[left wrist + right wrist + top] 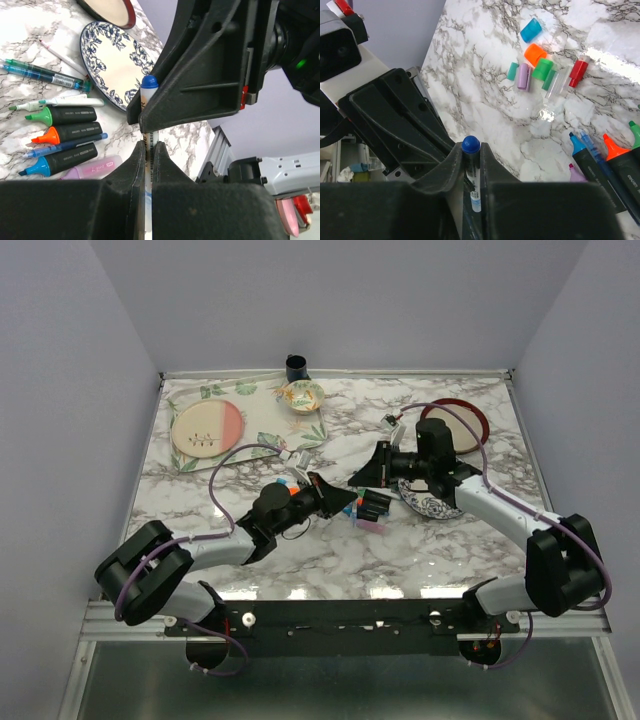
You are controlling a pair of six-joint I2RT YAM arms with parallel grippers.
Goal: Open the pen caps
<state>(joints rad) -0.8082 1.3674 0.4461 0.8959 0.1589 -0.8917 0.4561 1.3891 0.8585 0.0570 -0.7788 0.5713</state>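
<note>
left gripper [148,148] pinches the thin pen [475,196] near the floral plate [107,50], right gripper [471,152] clamps its blue cap [471,144]. A crooked pull could slip or bend it.

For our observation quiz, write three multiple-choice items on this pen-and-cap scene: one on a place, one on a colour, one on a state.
1. Where do the loose caps lie?
A on the marble table; B on a floral plate; C in a bowl.
2. What colour is the cap on the pen held in the left pincer?
A red; B blue; C green.
3. The orange highlighter is:
A capped; B uncapped; C held in the air.

Key:
1 A, they lie scattered on the marble.
2 B, a blue cap tops the white pen.
3 B, its orange tip is bare.
</note>
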